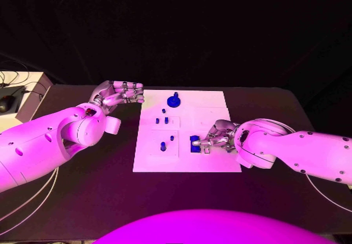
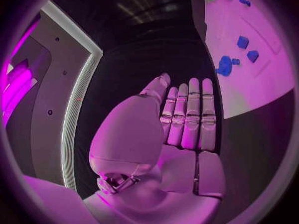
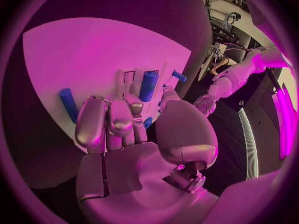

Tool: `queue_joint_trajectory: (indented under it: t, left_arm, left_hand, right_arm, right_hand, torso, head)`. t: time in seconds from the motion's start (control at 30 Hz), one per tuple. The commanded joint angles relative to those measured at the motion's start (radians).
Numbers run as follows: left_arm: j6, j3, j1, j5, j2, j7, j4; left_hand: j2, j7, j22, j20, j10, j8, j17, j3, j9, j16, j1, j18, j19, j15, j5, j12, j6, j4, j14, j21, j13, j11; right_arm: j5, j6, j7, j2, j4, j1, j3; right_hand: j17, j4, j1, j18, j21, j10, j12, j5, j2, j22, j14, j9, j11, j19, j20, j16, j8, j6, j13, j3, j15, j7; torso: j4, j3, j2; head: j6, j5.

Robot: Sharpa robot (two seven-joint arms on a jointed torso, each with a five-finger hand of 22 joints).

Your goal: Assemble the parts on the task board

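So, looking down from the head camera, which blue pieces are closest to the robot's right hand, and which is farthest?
From the right hand:
1. Blue block, at its fingertips, on the task board's near right part.
2. Small peg, just left of the block.
3. Peg pair, mid-board, farther left.
4. Round blue part, at the board's far edge.

A robotics lab. A black surface (image 1: 88,198) stands against a dark backdrop, a white task board (image 1: 212,109) at its centre. At nine o'clock, a side desk (image 1: 33,96) holds cables and a computer mouse (image 1: 6,103).

Dim magenta light throughout; wrist views bend strongly at their rims.
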Motion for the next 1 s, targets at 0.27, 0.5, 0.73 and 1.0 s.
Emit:
queue_joint_trajectory:
  t: [0.27, 0.5, 0.73, 1.0]
  left_arm:
    - [0.014, 0.001, 0.0, 0.003, 0.005, 0.009, 0.0]
    - [0.014, 0.001, 0.0, 0.004, 0.007, 0.013, 0.0]
    - [0.014, 0.001, -0.001, 0.005, 0.01, 0.015, -0.001]
    - [0.017, 0.001, -0.003, 0.005, 0.013, 0.014, -0.002]
  left_hand:
    - [-0.007, 0.004, -0.002, 0.003, -0.005, 0.001, 0.001, -0.001, 0.0, 0.002, 0.003, -0.006, 0.004, 0.0, 0.003, -0.002, 0.003, 0.005, -0.007, -0.003, -0.001, 0.0]
    - [-0.007, 0.004, -0.002, 0.003, -0.005, 0.001, 0.001, -0.001, 0.0, 0.002, 0.003, -0.006, 0.004, 0.0, 0.003, -0.002, 0.003, 0.005, -0.007, -0.003, -0.001, 0.0]
    - [-0.007, 0.004, -0.004, 0.002, -0.004, 0.001, 0.001, -0.001, 0.0, 0.003, 0.002, -0.007, 0.004, 0.0, 0.003, -0.002, 0.004, 0.007, -0.007, -0.002, -0.001, 0.0]
    - [-0.006, 0.004, -0.004, 0.002, -0.004, 0.001, 0.001, 0.0, 0.0, 0.003, 0.004, -0.006, 0.004, 0.0, 0.003, -0.002, 0.004, 0.006, -0.007, -0.002, -0.001, 0.0]
  right_arm:
    - [0.029, -0.051, 0.092, -0.091, 0.038, 0.004, 0.01]
    - [-0.013, 0.041, 0.096, -0.174, 0.005, 0.02, 0.013]
    - [-0.099, 0.108, 0.089, -0.211, -0.003, 0.01, 0.013]
    - [-0.14, 0.13, 0.042, -0.196, -0.007, -0.003, 0.01]
  right_hand:
    - [0.008, -0.079, 0.024, 0.002, 0.019, 0.018, 0.02, 0.068, 0.047, 0.114, 0.004, 0.0, -0.003, 0.077, 0.002, 0.01, 0.006, 0.004, 0.012, -0.033, 0.001, -0.003]
    - [0.014, -0.116, 0.036, -0.001, 0.032, 0.026, 0.029, 0.122, 0.069, 0.118, 0.004, -0.002, -0.004, 0.078, 0.0, 0.018, 0.003, 0.011, 0.019, -0.051, -0.001, -0.005]
    - [0.016, -0.165, 0.067, -0.003, 0.039, 0.032, 0.028, 0.165, 0.102, 0.121, 0.004, -0.018, -0.004, 0.078, -0.001, 0.021, -0.015, 0.021, 0.023, -0.069, -0.001, -0.005]
    - [0.015, -0.203, 0.086, -0.008, 0.041, 0.039, 0.026, 0.3, 0.132, 0.12, 0.004, 0.004, -0.01, 0.078, -0.007, 0.019, 0.002, 0.025, 0.026, -0.076, -0.005, -0.013]
  torso:
    - [-0.004, 0.0006, -0.001]
    - [-0.0051, 0.0006, -0.002]
    - [-0.0087, 0.0032, 0.0]
    - [-0.0109, 0.0041, -0.001]
  head:
    - [0.006, -0.008]
    - [0.011, -0.022]
    - [0.015, -0.032]
    - [0.014, -0.035]
